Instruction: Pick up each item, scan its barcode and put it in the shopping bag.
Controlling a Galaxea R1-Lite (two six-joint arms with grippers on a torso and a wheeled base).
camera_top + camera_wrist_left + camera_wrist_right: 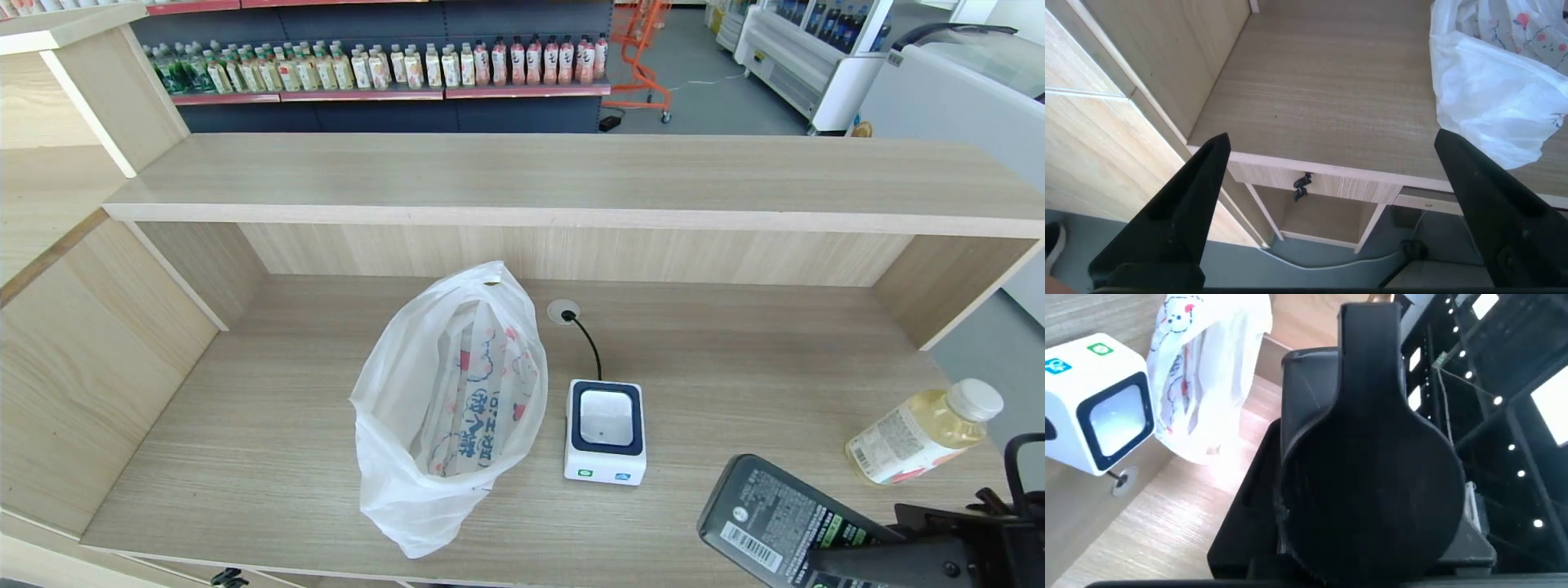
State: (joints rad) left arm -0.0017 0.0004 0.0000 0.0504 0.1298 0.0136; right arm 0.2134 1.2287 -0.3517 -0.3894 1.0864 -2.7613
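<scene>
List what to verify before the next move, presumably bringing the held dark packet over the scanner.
1. Right claw shut on the dark packet: ok; how firmly, cannot tell.
2. Barcode aimed at the scanner: not ok; it faces up, and so does the scanner window.
3. Scanner window uncovered: ok.
4. Shopping bag mouth open, nothing seen inside: ok.
5. Left claw open, by the counter's front edge, apart from the bag: ok.
6. Bottle at the counter's right end, apart from the scanner: ok.
</scene>
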